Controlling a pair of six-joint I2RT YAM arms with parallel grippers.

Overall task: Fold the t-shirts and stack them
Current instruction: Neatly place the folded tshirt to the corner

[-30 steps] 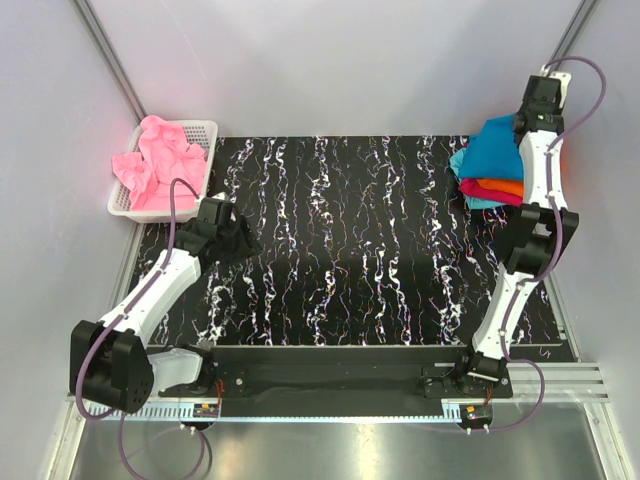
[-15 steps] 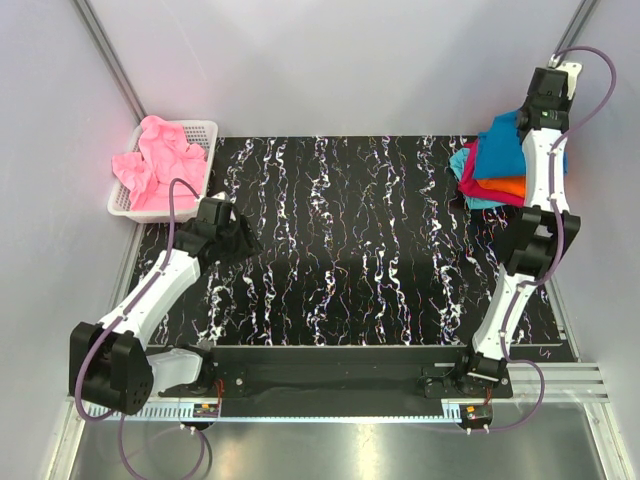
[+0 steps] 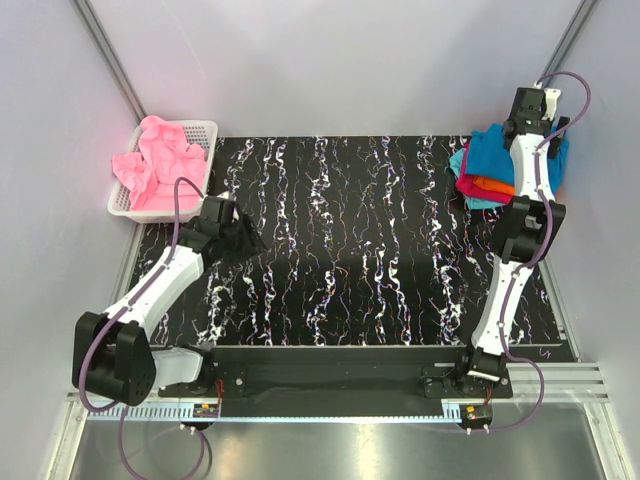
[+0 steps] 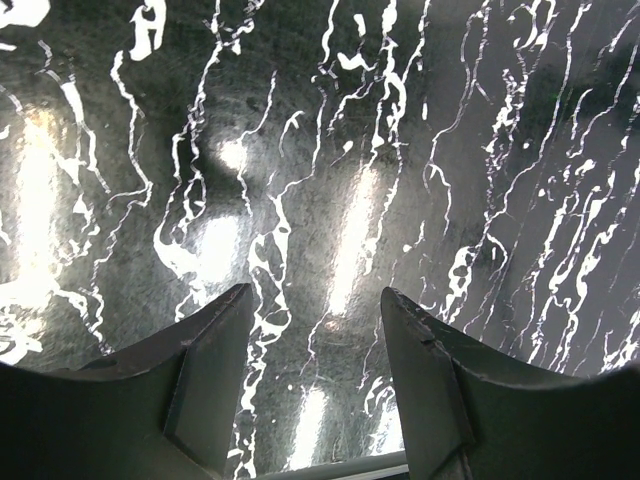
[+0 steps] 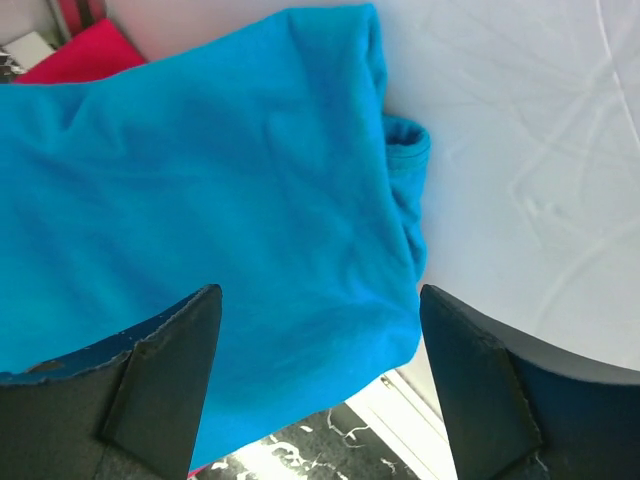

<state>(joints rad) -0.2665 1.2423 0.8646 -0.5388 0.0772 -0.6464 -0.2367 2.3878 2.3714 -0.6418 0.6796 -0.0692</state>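
The teal-blue t-shirt [image 5: 200,180] was found at the upper right of the overhead view, as the top layer of a stack at the far right corner of the black marbled table [image 3: 350,250]. A good part of this stack was covered by the right arm, which crossed it from above. Of the layers below, only narrow edges could be seen: a magenta t-shirt [image 3: 466,182], an orange t-shirt [image 3: 492,184] and a light cyan t-shirt [image 3: 480,203]. How neatly these were folded could not be judged. In the right wrist view the teal cloth filled the left and middle of the frame and was cut off at the left edge, with a small rolled hem visible at its right side. The right gripper [image 5: 318,300] was seen just above it with the jaws spread wide, and no cloth was pinched between them. Whether the fingers touched the cloth could not be told. The left gripper [image 4: 315,295] was held over bare table at the left of the overhead view, its jaws moderately apart with nothing between them. Crumpled pink t-shirts [image 3: 160,160] were heaped in a white basket [image 3: 200,128] at the upper left. How many they were could not be made out.
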